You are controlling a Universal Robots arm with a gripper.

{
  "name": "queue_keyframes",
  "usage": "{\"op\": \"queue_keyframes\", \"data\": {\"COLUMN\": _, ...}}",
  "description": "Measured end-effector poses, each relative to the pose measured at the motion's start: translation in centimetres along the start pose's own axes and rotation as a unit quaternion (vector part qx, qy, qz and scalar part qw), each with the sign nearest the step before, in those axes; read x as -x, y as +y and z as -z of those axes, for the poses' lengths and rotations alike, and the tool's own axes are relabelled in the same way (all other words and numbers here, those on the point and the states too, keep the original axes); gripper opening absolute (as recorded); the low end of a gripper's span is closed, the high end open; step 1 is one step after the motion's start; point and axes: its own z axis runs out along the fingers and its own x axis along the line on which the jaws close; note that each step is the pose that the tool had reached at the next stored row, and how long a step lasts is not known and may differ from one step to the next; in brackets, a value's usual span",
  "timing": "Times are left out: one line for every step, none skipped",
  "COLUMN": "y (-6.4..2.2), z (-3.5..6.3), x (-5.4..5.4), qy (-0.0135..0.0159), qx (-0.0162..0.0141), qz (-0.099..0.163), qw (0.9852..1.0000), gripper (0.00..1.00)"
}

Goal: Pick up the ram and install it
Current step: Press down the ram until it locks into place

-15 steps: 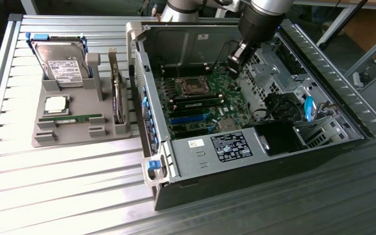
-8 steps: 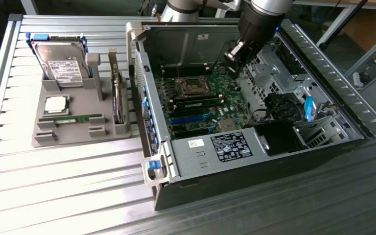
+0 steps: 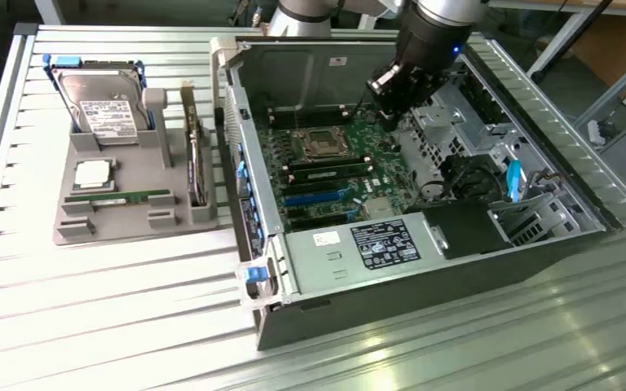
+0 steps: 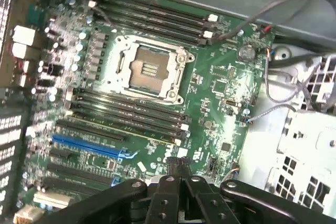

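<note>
So from the exterior view: the arm's gripper (image 3: 391, 96) is hanging inside the open PC case (image 3: 422, 212), over the motherboard (image 3: 329, 171) near the far wall; one ram stick (image 3: 329, 172) already looks seated in a slot just on the near side of the CPU socket (image 3: 319, 143); the other ram stick (image 3: 117, 198) stands on its long edge in the grey holder tray (image 3: 128, 224) on the tabletop (image 3: 95, 309), at the exterior view's left, next to the silver processor (image 3: 94, 173) and below the hard drive (image 3: 103, 110). From here I can't see anything in the gripper.

Wrist view: I'm looking at the CPU socket (image 4: 148, 72) with dark memory slots (image 4: 128, 114) on both sides of it; the fingers (image 4: 173, 167) are pressed together with nothing between them.

My read: the gripper is empty over the board, well apart from the tray stick, so that stick's pickup isn't done yet; that grab would call for spreading the fingers and lining up squarely on the thin long edge.
</note>
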Motion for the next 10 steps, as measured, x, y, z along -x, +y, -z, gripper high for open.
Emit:
{"op": "queue_keyframes", "data": {"y": 0.0, "z": -0.01, "x": 0.0, "qy": 0.0003, "qx": 0.0002, "qz": -0.023, "qw": 0.9997, "gripper": 0.09}}
{"op": "queue_keyframes", "data": {"y": 0.0, "z": -0.01, "x": 0.0, "qy": 0.0004, "qx": 0.0003, "qz": -0.036, "qw": 0.9994, "gripper": 0.09}}
{"op": "queue_keyframes", "data": {"y": 0.0, "z": -0.01, "x": 0.0, "qy": 0.0005, "qx": 0.0004, "qz": -0.044, "qw": 0.999, "gripper": 0.09}}
{"op": "queue_keyframes", "data": {"y": 0.0, "z": -0.01, "x": 0.0, "qy": 0.0008, "qx": 0.0005, "qz": -0.065, "qw": 0.9979, "gripper": 0.09}}
{"op": "queue_keyframes", "data": {"y": 0.0, "z": -0.01, "x": 0.0, "qy": 0.001, "qx": 0.0007, "qz": -0.083, "qw": 0.9965, "gripper": 0.09}}
{"op": "queue_keyframes", "data": {"y": 0.0, "z": -0.02, "x": 0.0, "qy": 0.0013, "qx": 0.0009, "qz": -0.109, "qw": 0.994, "gripper": 0.09}}
{"op": "queue_keyframes", "data": {"y": 0.0, "z": -0.02, "x": 0.0, "qy": 0.0014, "qx": 0.001, "qz": -0.114, "qw": 0.9935, "gripper": 0.09}}
{"op": "queue_keyframes", "data": {"y": 0.0, "z": -0.02, "x": 0.0, "qy": 0.0014, "qx": 0.001, "qz": -0.114, "qw": 0.9935, "gripper": 0.09}}
{"op": "queue_keyframes", "data": {"y": 0.0, "z": -0.02, "x": 0.0, "qy": 0.0014, "qx": 0.001, "qz": -0.114, "qw": 0.9935, "gripper": 0.09}}
{"op": "queue_keyframes", "data": {"y": 0.0, "z": -0.02, "x": 0.0, "qy": 0.0014, "qx": 0.001, "qz": -0.114, "qw": 0.9935, "gripper": 0.09}}
